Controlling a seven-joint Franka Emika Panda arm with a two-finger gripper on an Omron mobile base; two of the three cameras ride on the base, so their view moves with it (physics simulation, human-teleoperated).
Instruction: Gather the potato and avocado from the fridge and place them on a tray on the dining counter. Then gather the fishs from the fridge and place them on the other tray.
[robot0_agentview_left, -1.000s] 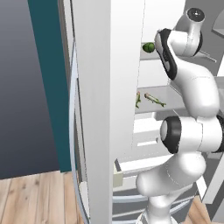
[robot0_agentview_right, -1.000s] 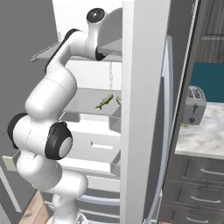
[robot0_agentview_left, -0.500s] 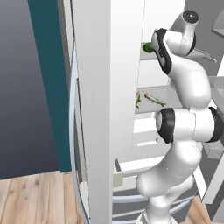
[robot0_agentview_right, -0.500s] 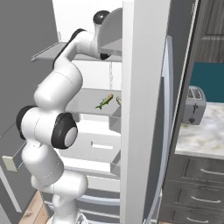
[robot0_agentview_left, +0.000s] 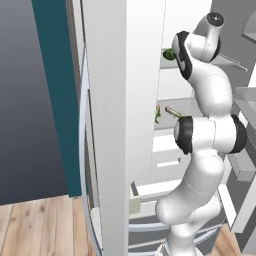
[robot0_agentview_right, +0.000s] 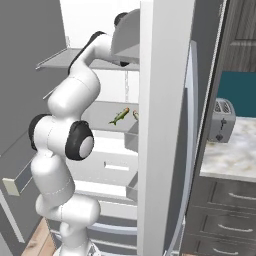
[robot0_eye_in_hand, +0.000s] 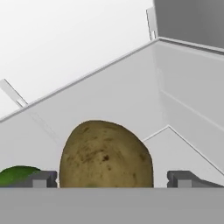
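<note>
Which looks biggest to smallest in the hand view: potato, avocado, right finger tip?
1. potato, though it sits close to the camera.
2 and 3. avocado and right finger tip: both partly cut off and alike, so unranked.

The rounded potato (robot0_eye_in_hand: 106, 155) is tan-brown with darker brown flecks, and the small rounded avocado (robot0_eye_in_hand: 17, 175) beside it is bright to dark green. The tall steel fridge (robot0_agentview_left: 120, 100) has pale grey doors and a white shelved inside, where a slender fish (robot0_agentview_right: 119, 116) shows grey-green. The end effector (robot0_eye_in_hand: 111, 178) has dark grey finger tips, and the marbled tabletop (robot0_agentview_right: 230, 150) is grey-white.
</note>
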